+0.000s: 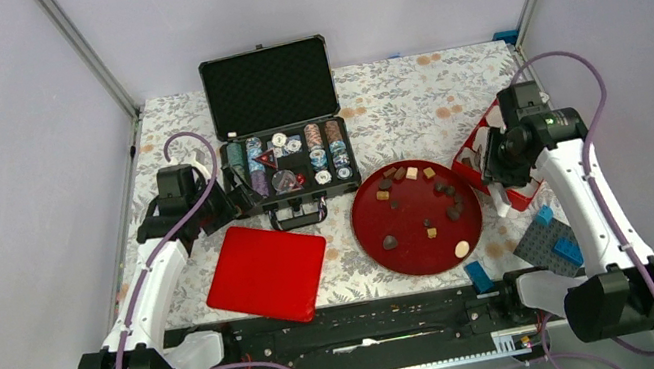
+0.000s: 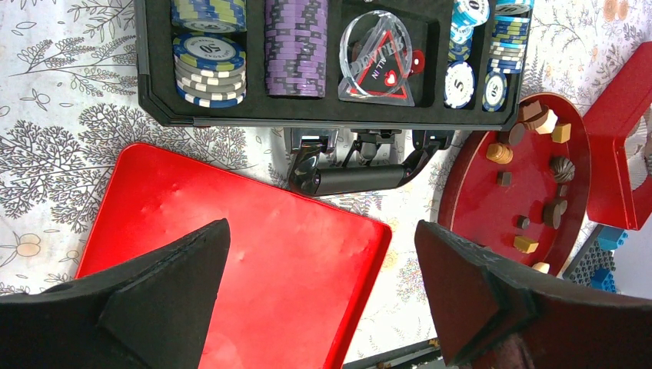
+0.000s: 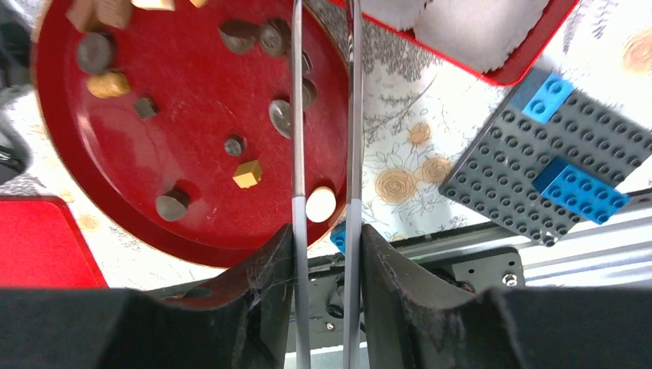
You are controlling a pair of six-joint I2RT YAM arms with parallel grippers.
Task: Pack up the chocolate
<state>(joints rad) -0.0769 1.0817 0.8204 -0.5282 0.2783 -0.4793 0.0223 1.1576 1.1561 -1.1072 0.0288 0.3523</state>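
With right end effector (image 3: 327, 240) pinching the tweezers (image 3: 298, 115), straddle one chocolate (image 3: 280, 115) at the plate's (image 3: 192, 92) 3 o'clock side, squeeze gently, lift straight; ignore the wide-spread left end effector (image 2: 321, 238).

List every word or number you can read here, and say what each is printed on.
"50": top poker chip of the left stack in the case.
"5": white chip lying near the case's right end.
"ALL IN", only partly legible: red triangle marker.
Lettering on the clear disc over it: "DEALER", mirrored.
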